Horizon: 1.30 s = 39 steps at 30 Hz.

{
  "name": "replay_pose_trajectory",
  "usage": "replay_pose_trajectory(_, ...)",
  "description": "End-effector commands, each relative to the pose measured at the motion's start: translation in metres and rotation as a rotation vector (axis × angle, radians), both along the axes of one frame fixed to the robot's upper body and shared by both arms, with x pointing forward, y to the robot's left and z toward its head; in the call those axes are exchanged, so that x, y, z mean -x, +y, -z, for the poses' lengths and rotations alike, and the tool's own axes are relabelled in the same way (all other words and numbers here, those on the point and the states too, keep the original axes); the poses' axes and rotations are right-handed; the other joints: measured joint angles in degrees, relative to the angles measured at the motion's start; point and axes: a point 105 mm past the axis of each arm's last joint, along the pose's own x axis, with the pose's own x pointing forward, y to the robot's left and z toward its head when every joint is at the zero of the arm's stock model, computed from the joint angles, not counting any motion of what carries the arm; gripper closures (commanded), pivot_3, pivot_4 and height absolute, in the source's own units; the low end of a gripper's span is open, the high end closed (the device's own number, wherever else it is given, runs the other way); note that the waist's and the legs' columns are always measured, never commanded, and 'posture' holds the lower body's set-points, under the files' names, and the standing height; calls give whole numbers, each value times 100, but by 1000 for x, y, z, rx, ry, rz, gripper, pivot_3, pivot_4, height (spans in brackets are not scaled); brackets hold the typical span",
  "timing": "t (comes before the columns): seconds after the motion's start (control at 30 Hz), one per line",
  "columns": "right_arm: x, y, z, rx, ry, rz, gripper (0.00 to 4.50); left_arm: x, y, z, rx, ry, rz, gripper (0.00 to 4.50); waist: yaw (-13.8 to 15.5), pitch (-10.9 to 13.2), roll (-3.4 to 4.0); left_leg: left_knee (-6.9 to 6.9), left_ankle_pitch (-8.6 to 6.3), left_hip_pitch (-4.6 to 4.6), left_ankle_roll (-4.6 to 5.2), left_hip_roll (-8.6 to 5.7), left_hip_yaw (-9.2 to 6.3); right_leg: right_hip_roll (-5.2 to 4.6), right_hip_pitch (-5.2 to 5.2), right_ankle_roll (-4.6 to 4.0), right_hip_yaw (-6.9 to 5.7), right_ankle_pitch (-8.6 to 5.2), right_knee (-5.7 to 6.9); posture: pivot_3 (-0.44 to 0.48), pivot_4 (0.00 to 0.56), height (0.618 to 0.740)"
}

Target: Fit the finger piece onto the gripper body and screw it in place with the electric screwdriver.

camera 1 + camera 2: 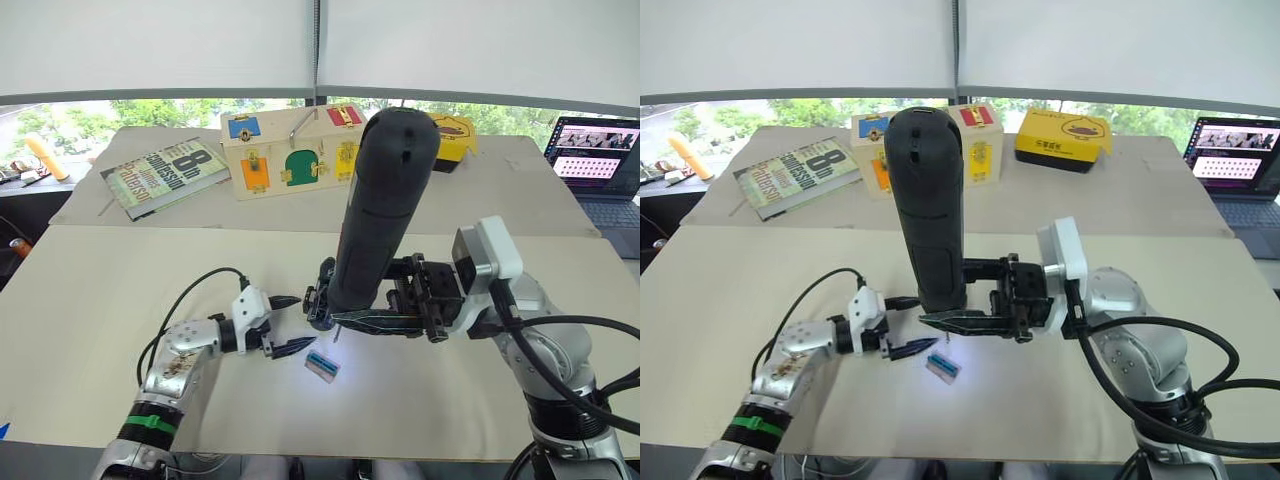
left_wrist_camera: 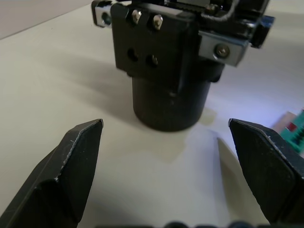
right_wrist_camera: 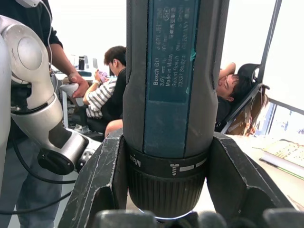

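The electric screwdriver (image 1: 380, 205) is clamped upright in the right hand (image 1: 372, 310) at the spread, empty left hand's (image 1: 287, 323) twelve o'clock.

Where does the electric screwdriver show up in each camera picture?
Left eye: electric screwdriver upright at centre, gripped by the right gripper.
Right eye: upright, left of centre.
Left wrist: cannot tell.
Right wrist: its barrel stands between the jaws.
Shared landmark: the book on the far table.
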Motion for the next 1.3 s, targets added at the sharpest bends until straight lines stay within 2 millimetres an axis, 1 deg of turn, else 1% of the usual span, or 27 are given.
replay_pose_trajectory(0.03, 8, -5, -12, -27, -61, 9, 2603, 1, -10, 7, -16, 0, 11, 30, 17, 0, 0, 0, 0, 1, 0, 0, 0, -1, 0, 0, 0, 0, 0, 0, 150, 740)
replay_pose_trajectory(0.1, 7, -5, -11, -23, -59, 16, 2603, 0, -14, 11, -21, 8, 14, 30, 43, 0, 0, 0, 0, 2, 0, 0, -2, -2, 4, 0, -1, 0, 0, 0, 150, 740)
replay_pose_trajectory(0.23, 6, -5, -10, -18, -57, 30, 2603, -5, -31, 6, 3, -1, 9, 30, 86, 0, 0, 6, 1, 5, 3, -3, -7, -11, 13, 4, -3, 3, 0, 0, 150, 740)
replay_pose_trajectory(0.3, 5, -4, -10, -18, -58, 36, 2603, -5, -37, 5, 6, 1, 12, 30, 96, 0, 0, 11, 0, 2, 7, -4, -8, -16, 13, 6, -3, 6, -1, 0, 150, 740)
replay_pose_trajectory(0.47, 5, -4, -10, -15, -55, 47, 2603, -3, -40, 5, 3, 10, 26, 30, 91, 0, 0, 11, -3, 2, 13, -4, -8, -14, 12, 8, -4, 7, -3, 0, 150, 740)
replay_pose_trajectory(0.57, 5, -5, -10, -12, -55, 53, 2603, -3, -39, 6, -14, 14, 29, 860, 87, 0, 0, 12, -3, 1, 13, -4, -9, -14, 12, 8, -5, 7, -4, 0, 150, 740)
replay_pose_trajectory(0.67, 5, -6, -9, -9, -55, 58, 2603, -5, -34, 5, -32, 9, 37, 2222, 78, 0, 0, 12, -3, 1, 13, -4, -9, -14, 12, 8, -4, 7, -5, 0, 150, 740)
replay_pose_trajectory(0.8, 5, -9, -8, -2, -53, 64, 2603, -11, -26, 3, -62, -8, 44, 2218, 52, 0, -1, 11, -3, 0, 13, -2, -10, -12, 11, 8, -5, 7, -5, 0, 150, 740)
replay_pose_trajectory(0.87, 6, -11, -8, 5, -49, 65, 2603, -10, -25, -1, -51, -5, 117, 2218, 43, 0, -1, 11, -4, 1, 13, -2, -9, -12, 11, 8, -4, 7, -4, 0, 150, 740)
replay_pose_trajectory(0.97, 7, -13, -7, 16, -40, 62, 2603, -10, -23, -1, -84, -7, 213, 2218, 40, 1, -2, 12, -3, 0, 13, -1, -8, -8, 10, 7, -5, 6, -3, 0, 150, 740)
replay_pose_trajectory(1.07, 7, -14, -5, 25, -31, 58, 2603, -15, -22, -2, -107, 6, 270, 2218, 39, 1, -3, 11, -4, -1, 13, -1, -8, -3, 9, 7, -5, 6, -6, 0, 150, 740)
replay_pose_trajectory(1.2, 8, -14, -5, 30, -26, 56, 2603, -19, -22, 1, -137, 37, 300, 2218, 39, 2, -5, 11, -4, -5, 13, -2, -6, 0, 10, 8, -6, 7, -5, 0, 150, 740)
replay_pose_trajectory(1.3, 8, -14, -4, 30, -23, 56, 2603, -23, -22, 3, -143, 47, 273, 2218, 39, 2, -5, 11, -4, -4, 14, -2, -6, 2, 10, 8, -5, 6, -6, 0, 150, 740)
